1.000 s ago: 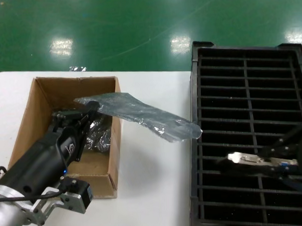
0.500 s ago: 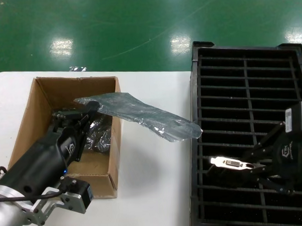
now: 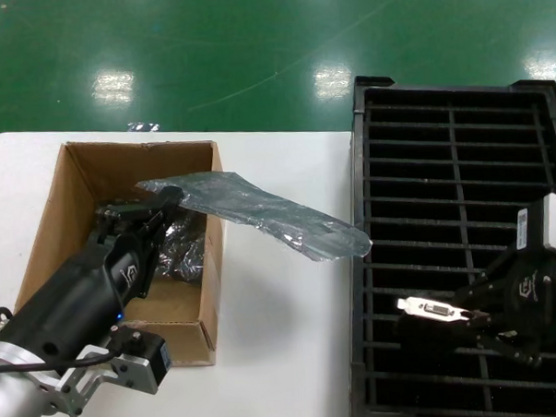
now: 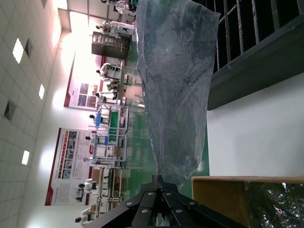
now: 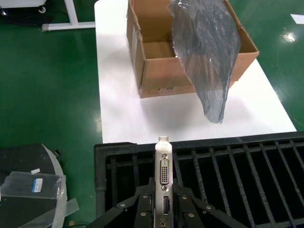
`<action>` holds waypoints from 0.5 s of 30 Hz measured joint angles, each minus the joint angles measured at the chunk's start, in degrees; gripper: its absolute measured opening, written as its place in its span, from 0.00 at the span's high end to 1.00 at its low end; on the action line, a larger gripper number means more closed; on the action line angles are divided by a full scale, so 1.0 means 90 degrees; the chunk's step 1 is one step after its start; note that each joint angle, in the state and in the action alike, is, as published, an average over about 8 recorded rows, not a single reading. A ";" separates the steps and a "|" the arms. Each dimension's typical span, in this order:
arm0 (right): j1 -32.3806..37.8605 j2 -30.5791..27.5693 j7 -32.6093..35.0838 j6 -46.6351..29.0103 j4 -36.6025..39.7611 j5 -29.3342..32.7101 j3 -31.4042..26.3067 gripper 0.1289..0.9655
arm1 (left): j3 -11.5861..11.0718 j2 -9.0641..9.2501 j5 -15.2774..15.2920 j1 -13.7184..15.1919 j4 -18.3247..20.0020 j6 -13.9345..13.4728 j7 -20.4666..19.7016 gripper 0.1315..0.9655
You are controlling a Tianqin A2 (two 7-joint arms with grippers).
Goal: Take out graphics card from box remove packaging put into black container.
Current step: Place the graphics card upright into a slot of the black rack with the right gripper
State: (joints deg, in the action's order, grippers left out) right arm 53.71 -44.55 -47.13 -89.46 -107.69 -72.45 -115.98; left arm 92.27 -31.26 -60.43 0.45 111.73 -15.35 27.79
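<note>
Here, the right gripper [image 3: 472, 313] pinches the stiff, fragile graphics card [image 3: 436, 307] over the black container [image 3: 449, 104]; at nine o'clock, the left gripper [image 3: 158, 203] pinches the limp packaging [image 3: 269, 213].

The left end effector [image 3: 158, 206] is reaching over the box [image 3: 57, 213] near the desk's [image 3: 283, 328] left edge, gripping the packaging [image 3: 260, 214], which is sticking out over the box's right wall. The right end effector [image 3: 472, 313] is holding the graphics card [image 3: 435, 307] over the black container [image 3: 451, 164] along the desk's right edge.
</note>
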 joint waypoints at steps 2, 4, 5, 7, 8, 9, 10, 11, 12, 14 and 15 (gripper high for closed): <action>-0.0032 0.0006 0.0023 -0.0005 0.0014 0.0018 0.0015 0.92 | 0.0000 0.0000 0.0000 0.0000 0.0000 0.0000 0.0000 0.99; -0.0060 0.0011 0.0049 -0.0008 0.0030 0.0031 0.0030 0.92 | 0.0000 0.0000 0.0000 0.0000 0.0000 0.0000 0.0000 0.99; -0.0072 0.0015 0.0064 -0.0009 0.0040 0.0038 0.0037 0.92 | 0.0000 0.0000 0.0000 0.0000 0.0000 0.0000 0.0000 0.99; -0.0092 0.0027 0.0096 -0.0008 0.0063 0.0054 0.0048 0.92 | 0.0000 0.0000 0.0000 0.0000 0.0000 0.0000 0.0000 0.99; -0.0099 0.0035 0.0115 -0.0007 0.0077 0.0064 0.0053 0.92 | 0.0000 0.0000 0.0000 0.0000 0.0000 0.0000 0.0000 0.99; -0.0105 0.0044 0.0135 -0.0005 0.0093 0.0075 0.0057 0.92 | 0.0000 0.0000 0.0000 0.0000 0.0000 0.0000 0.0000 0.99; -0.0109 0.0056 0.0156 -0.0002 0.0111 0.0088 0.0059 0.92 | 0.0000 0.0000 0.0000 0.0000 0.0000 0.0000 0.0000 0.99; -0.0111 0.0068 0.0179 0.0000 0.0130 0.0102 0.0061 0.92 | 0.0000 0.0000 0.0000 0.0000 0.0000 0.0000 0.0000 0.99; -0.0112 0.0082 0.0201 0.0003 0.0150 0.0118 0.0061 0.92 | 0.0000 0.0000 0.0000 0.0000 0.0000 0.0000 0.0000 0.99; -0.0109 0.0111 0.0247 0.0006 0.0189 0.0149 0.0059 0.92 | 0.0000 0.0000 0.0000 0.0000 0.0000 0.0000 0.0000 0.99; -0.0105 0.0127 0.0269 0.0007 0.0208 0.0164 0.0056 0.92 | 0.0000 0.0000 0.0000 0.0000 0.0000 0.0000 0.0000 0.99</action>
State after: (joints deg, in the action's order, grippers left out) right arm 52.77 -43.41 -44.71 -89.39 -105.82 -70.97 -115.48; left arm 92.27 -31.26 -60.43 0.45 111.73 -15.35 27.79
